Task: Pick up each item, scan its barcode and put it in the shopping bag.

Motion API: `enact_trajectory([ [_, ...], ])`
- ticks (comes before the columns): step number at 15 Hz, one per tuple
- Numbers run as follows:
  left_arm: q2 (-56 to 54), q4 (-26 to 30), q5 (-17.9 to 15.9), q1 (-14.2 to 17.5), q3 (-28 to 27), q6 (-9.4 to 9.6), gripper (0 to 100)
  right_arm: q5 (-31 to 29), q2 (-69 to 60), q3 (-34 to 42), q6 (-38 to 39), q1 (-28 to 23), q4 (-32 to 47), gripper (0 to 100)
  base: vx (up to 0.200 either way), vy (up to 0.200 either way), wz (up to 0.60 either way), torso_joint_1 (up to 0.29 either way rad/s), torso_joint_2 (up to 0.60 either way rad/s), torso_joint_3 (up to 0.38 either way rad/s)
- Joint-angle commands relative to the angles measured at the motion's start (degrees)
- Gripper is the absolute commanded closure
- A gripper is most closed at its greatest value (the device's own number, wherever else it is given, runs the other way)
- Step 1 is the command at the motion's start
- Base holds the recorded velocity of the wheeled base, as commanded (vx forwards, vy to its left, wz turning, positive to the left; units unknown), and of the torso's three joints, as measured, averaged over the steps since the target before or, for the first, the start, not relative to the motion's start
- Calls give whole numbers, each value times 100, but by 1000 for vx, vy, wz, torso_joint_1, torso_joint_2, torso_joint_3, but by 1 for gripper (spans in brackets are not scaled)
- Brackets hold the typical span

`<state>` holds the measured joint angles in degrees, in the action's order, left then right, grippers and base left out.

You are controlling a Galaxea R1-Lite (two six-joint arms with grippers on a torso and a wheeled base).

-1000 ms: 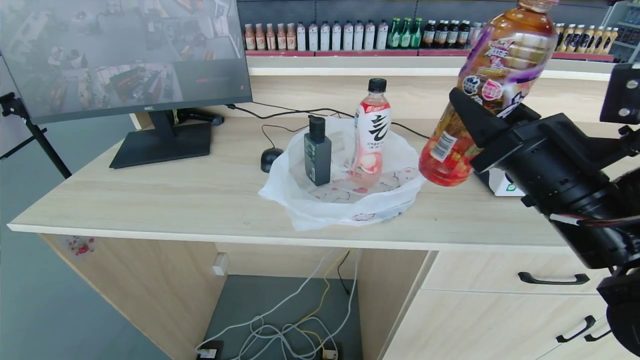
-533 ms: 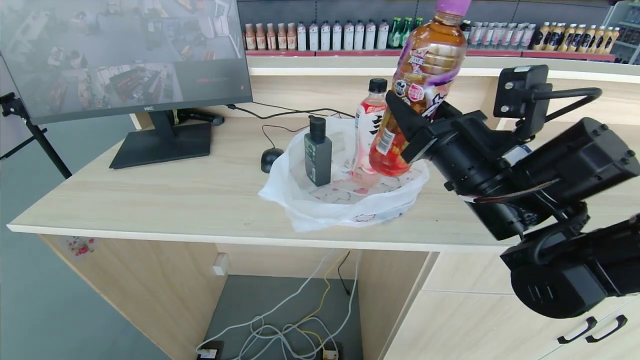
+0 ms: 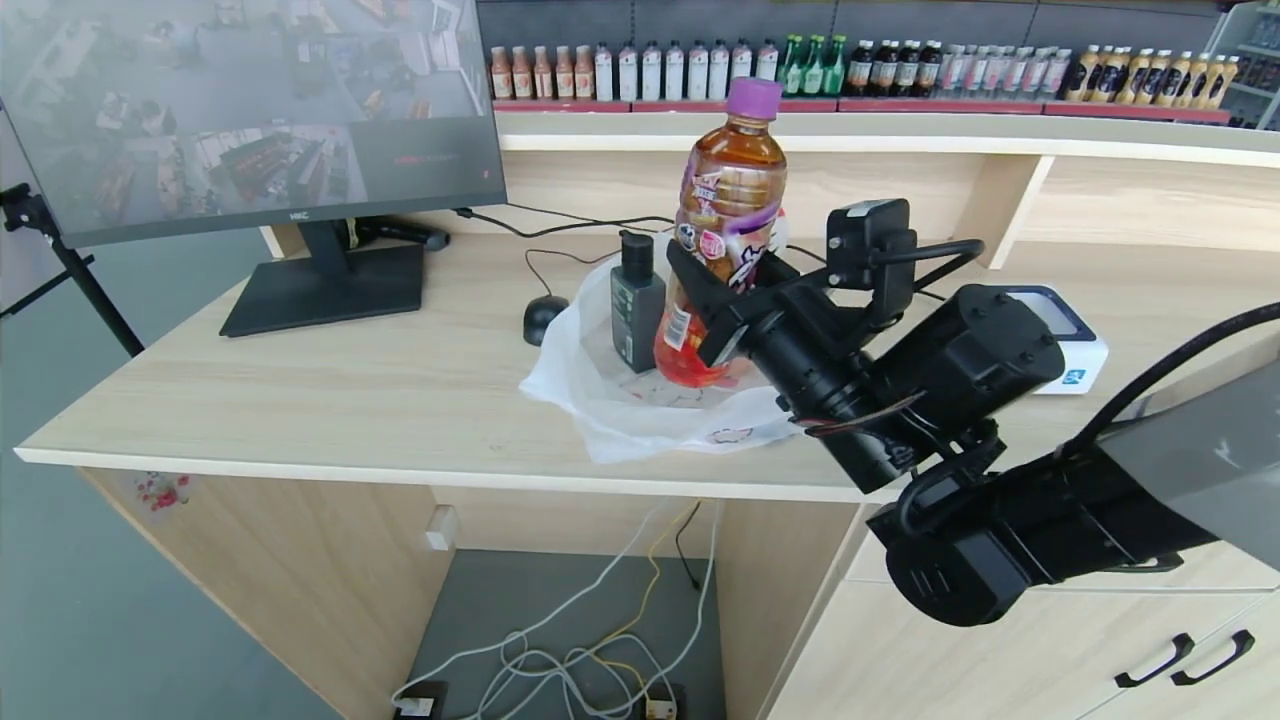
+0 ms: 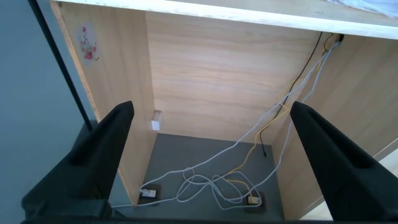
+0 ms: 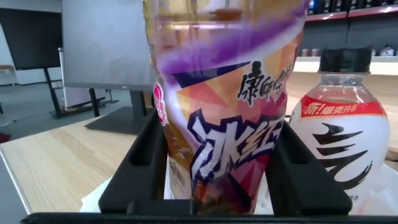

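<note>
My right gripper (image 3: 715, 305) is shut on a tea bottle (image 3: 722, 225) with a purple cap and purple label, holding it upright over the white shopping bag (image 3: 600, 400) on the counter. Up close, the tea bottle (image 5: 224, 106) sits between the two black fingers (image 5: 140, 162). Inside the bag stand a dark green bottle (image 3: 636, 300) and a pink-and-white drink bottle (image 5: 339, 146), the latter just behind the tea bottle. My left gripper (image 4: 211, 155) is held open in front of the desk, pointing towards the space under the counter, holding nothing.
A monitor (image 3: 240, 110) stands at the back left of the counter (image 3: 350, 390), with a black mouse (image 3: 541, 317) beside the bag. A white barcode scanner (image 3: 1070, 345) sits to the right. Drawers (image 3: 1180, 660) lie below right; bottle shelves (image 3: 850, 65) line the back wall.
My right arm has carried the tea bottle leftward and down from beside the scanner to above the bag, turning it from tilted to upright.
</note>
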<state>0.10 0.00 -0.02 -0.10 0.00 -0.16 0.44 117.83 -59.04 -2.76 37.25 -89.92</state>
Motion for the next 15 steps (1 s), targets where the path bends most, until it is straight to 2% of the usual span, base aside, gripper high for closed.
enact_trajectory([
  [1,-1,0,2,1,0,-2,0,0,310,-178,3,-8,-8,100,0,0,0,0,0,0],
  [6,-1,0,-6,1,0,-2,0,0,618,-714,-23,-96,-8,100,0,0,0,0,0,0],
  [15,-1,0,-6,1,0,-2,0,26,846,-705,-67,-377,-8,100,0,0,0,0,0,0],
])
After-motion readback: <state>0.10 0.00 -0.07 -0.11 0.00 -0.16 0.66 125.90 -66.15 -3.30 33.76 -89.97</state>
